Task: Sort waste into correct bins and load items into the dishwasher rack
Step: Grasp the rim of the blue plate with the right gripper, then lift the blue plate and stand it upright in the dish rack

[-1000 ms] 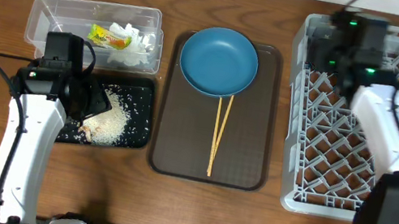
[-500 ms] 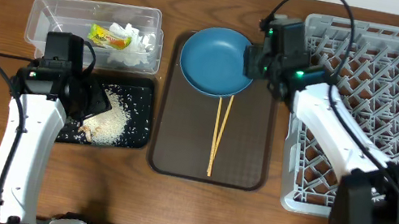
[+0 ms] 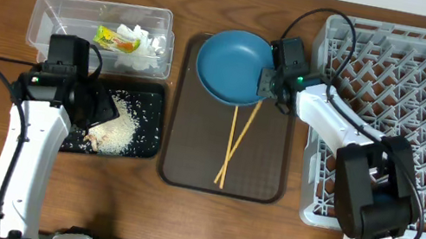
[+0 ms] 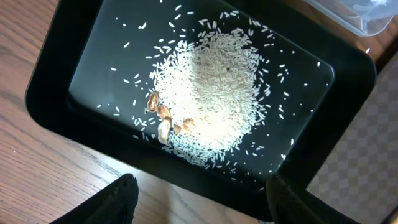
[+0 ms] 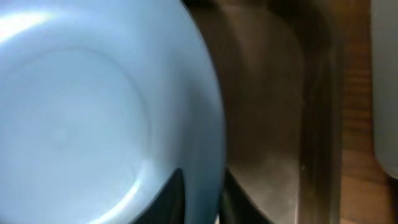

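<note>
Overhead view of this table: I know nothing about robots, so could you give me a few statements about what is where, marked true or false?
1. The right end effector has its fingers on either side of the blue plate at its rim. True.
2. The left end effector holds the yellow wrapper. False: it is open and empty above the black tray; the wrapper lies in the clear box.
3. The rice is piled in the black tray. True.
4. The chopsticks lie in the clear box. False: they lie on the brown tray, beside the plate.
</note>
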